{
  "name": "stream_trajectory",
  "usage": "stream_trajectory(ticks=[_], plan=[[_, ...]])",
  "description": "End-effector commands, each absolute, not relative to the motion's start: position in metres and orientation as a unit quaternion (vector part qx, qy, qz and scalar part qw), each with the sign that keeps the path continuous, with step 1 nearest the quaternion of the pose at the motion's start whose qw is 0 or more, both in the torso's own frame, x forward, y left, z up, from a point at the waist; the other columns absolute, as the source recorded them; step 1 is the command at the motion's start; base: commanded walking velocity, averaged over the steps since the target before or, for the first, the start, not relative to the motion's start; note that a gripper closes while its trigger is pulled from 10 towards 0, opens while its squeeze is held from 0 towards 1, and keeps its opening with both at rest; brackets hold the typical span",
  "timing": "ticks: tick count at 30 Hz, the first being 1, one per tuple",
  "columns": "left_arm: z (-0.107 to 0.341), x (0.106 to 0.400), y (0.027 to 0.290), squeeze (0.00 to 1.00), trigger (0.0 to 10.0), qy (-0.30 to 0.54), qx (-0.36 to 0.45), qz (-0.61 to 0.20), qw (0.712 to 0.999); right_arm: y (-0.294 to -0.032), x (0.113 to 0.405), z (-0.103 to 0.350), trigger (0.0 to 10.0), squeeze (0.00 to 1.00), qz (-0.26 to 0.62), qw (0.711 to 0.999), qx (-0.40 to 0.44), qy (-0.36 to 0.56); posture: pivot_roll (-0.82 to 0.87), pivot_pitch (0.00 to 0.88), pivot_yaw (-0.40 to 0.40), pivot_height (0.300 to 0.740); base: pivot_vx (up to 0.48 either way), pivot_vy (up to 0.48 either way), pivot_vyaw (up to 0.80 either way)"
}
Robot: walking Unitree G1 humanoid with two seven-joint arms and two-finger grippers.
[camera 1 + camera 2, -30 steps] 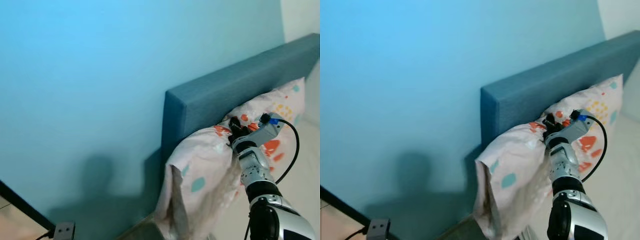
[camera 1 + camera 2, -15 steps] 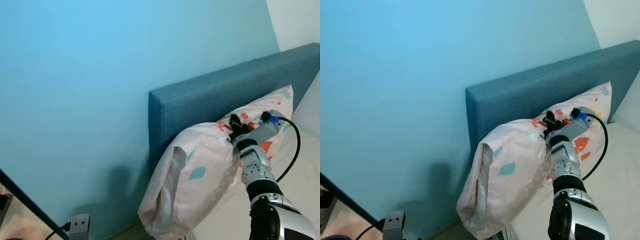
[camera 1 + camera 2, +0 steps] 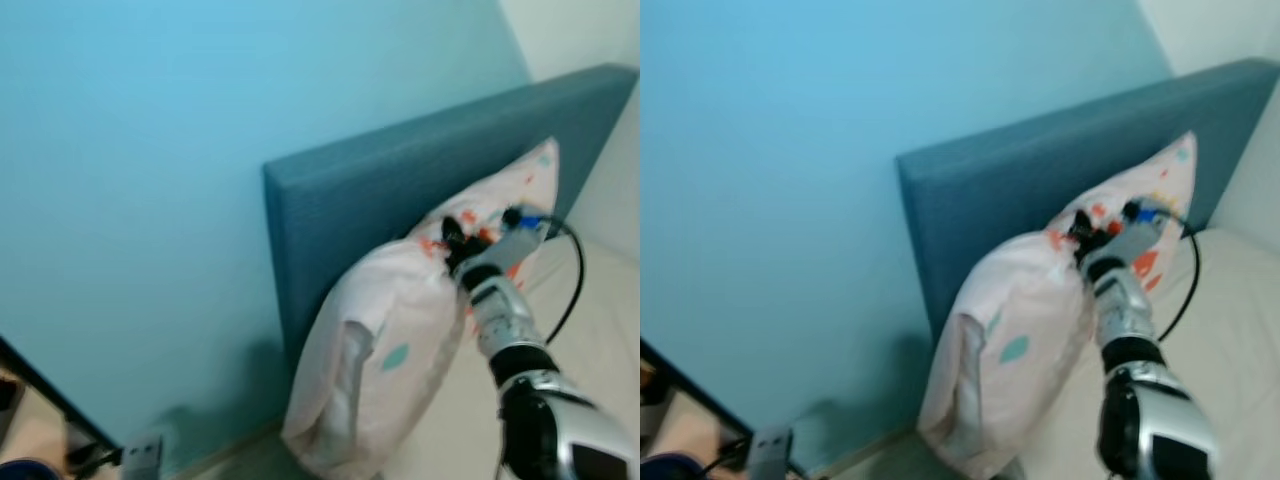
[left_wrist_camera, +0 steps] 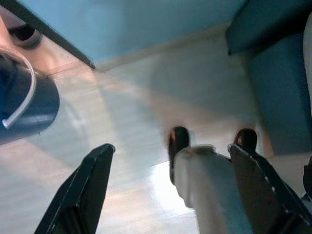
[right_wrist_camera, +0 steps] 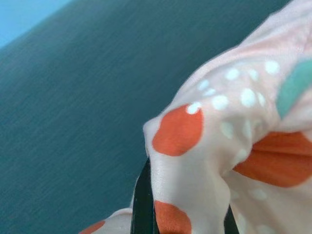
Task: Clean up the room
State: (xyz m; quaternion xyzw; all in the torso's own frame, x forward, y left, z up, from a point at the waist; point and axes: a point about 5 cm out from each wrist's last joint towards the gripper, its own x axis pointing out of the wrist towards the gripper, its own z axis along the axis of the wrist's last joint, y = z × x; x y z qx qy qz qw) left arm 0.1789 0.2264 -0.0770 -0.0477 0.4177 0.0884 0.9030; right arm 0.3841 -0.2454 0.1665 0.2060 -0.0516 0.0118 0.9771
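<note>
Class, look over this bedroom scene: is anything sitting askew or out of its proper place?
Yes. The patterned pillow stands on end against the blue headboard, its lower corner hanging past the edge of the bed instead of lying flat. The right claw pinches a bunched fold near its top.

Right arm stretched forward and up, right gripper with jaws pinched tight on fabric. Left gripper hangs low, jaws spread wide.
</note>
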Motion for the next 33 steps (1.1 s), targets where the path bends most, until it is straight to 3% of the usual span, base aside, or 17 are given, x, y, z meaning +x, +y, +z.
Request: stream_trajectory(ticks=[1, 17, 19, 23, 27, 33], plan=[[-0.077, 0.174, 0.234, 0.00, 10.0, 0.420, -0.044, 0.094, 0.901, -0.244, 0.394, 0.203, 10.0, 0.00, 0.027, 0.976, 0.191, -0.106, 0.00, 0.094, -0.031, 0.740, 0.000, 0.000, 0.00], [-0.084, 0.149, 0.240, 0.00, 10.0, 0.424, -0.034, 0.097, 0.900, -0.235, 0.406, 0.226, 10.0, 0.00, -0.004, 0.987, 0.133, -0.090, 0.07, 0.204, -0.053, 0.740, 0.000, 0.000, 0.00], [-0.084, 0.144, 0.243, 0.00, 10.0, 0.419, -0.028, 0.094, 0.903, -0.246, 0.407, 0.244, 10.0, 0.00, -0.044, 0.993, 0.060, -0.091, 0.08, 0.232, -0.057, 0.740, 0.000, 0.000, 0.00], [-0.083, 0.142, 0.246, 0.00, 10.0, 0.412, -0.026, 0.092, 0.906, -0.263, 0.406, 0.272, 10.0, 0.00, -0.082, 0.989, 0.024, -0.122, 0.08, 0.257, -0.059, 0.740, 0.000, 0.000, 0.00], [-0.084, 0.138, 0.246, 0.00, 10.0, 0.409, -0.017, 0.082, 0.909, -0.276, 0.401, 0.315, 10.0, 0.00, -0.103, 0.978, 0.011, -0.181, 0.08, 0.281, -0.052, 0.740, 0.000, 0.000, 0.00], [-0.083, 0.134, 0.246, 0.00, 10.0, 0.402, -0.007, 0.076, 0.913, -0.272, 0.399, 0.348, 10.0, 0.00, -0.083, 0.969, 0.015, -0.231, 0.09, 0.302, -0.054, 0.740, 0.000, 0.000, 0.00]])
